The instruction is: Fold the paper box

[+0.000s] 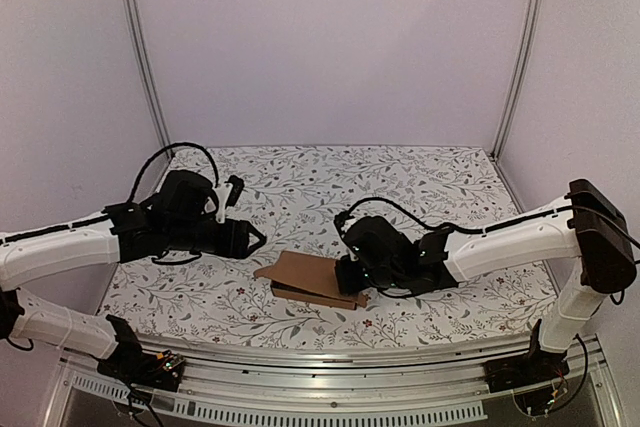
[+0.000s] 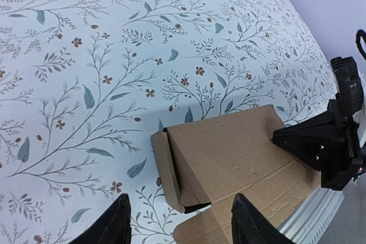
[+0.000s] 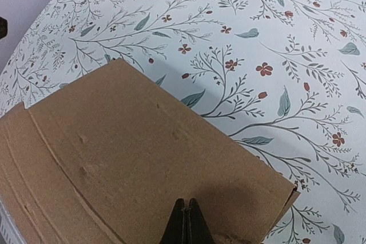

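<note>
The paper box [image 1: 310, 278] lies almost flat near the front edge of the table [image 1: 440, 187], just behind the metal rail [image 1: 330, 355]; a shove towards the bases could, I judge, slide it over that edge, since the flowered cloth looks to give little hold. The right gripper [image 3: 186, 212] is clenched, tips together and pressing down on the top panel near the box's right corner, with nothing between them; should the tips slip off, the cardboard is free to skate or swing. The left gripper [image 1: 255, 238] hovers left of the box and apart from it, fingers [image 2: 117, 224] spread and empty; coming in too low it may crush the left end, where a dark gap shows under the top panel; too high and it misses the edge. A pinned panel cannot rise, so the right arm steadies the box for the fold. Farther back are only cloth, the upright posts [image 1: 140, 47] and pale walls; none of them obstructs.
</note>
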`<state>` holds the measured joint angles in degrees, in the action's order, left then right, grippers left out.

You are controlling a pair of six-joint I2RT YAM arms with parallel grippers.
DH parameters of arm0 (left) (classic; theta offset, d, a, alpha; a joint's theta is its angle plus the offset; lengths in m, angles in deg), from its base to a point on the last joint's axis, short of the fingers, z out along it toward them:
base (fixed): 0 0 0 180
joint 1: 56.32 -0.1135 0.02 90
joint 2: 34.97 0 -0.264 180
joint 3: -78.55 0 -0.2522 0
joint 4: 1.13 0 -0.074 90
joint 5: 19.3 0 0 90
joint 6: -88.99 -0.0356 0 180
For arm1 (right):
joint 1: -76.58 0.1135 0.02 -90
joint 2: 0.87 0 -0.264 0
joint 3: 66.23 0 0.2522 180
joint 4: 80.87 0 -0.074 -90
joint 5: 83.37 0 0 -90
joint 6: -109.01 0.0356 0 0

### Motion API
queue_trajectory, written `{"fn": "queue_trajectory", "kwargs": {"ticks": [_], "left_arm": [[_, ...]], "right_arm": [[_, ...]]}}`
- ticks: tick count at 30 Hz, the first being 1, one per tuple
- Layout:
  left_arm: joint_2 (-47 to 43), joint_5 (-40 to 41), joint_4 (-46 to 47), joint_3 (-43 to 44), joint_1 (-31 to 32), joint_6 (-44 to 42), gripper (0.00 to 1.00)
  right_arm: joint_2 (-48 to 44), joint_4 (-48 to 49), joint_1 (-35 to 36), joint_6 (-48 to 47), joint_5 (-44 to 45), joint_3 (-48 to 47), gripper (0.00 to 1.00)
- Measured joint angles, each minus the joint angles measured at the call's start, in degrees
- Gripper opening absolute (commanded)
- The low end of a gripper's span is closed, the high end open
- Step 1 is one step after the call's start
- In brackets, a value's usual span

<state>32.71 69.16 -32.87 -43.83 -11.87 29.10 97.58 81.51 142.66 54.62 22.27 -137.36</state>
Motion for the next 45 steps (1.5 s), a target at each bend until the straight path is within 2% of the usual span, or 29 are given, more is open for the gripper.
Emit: {"fn": "queue_trajectory", "kwargs": {"ticks": [4,6,7,13,19,25,34,45], "left_arm": [[-5.35,-0.85,0.17,-3.48,-3.58,1.11,0.22],[-6.62,-2.32,0.57,-5.53,-5.27,2.12,0.04],[-6.91,-3.52,0.9,-6.78,-6.16,2.23,0.0],[-4.79,-12.48,6.21,-12.26,-10.01,5.11,0.0],[2.64,-23.87,16.06,-14.97,-12.76,7.8,0.0],[9.73,-31.67,24.76,-15.26,-13.22,10.56,0.0],[14.14,-36.09,29.94,-15.26,-13.22,12.41,0.0],[16.9,-37.09,34.29,-15.72,-11.65,14.43,0.0]], "right_arm": [[0.0,0.02,0.02,-0.04,0.13,-0.02,0.0],[0.0,0.02,0.04,-0.11,0.13,-0.02,0.0],[0.0,0.02,0.04,-0.13,0.15,-0.02,0.0],[0.0,0.02,0.24,-0.15,0.22,-0.02,0.0],[0.0,0.02,0.31,-0.17,0.26,-0.02,0.0],[0.0,0.02,0.35,-0.17,0.35,-0.02,0.0],[0.0,0.02,0.37,-0.17,0.57,-0.02,0.0],[0.0,0.02,0.42,-0.17,0.57,-0.02,0.0]]}}
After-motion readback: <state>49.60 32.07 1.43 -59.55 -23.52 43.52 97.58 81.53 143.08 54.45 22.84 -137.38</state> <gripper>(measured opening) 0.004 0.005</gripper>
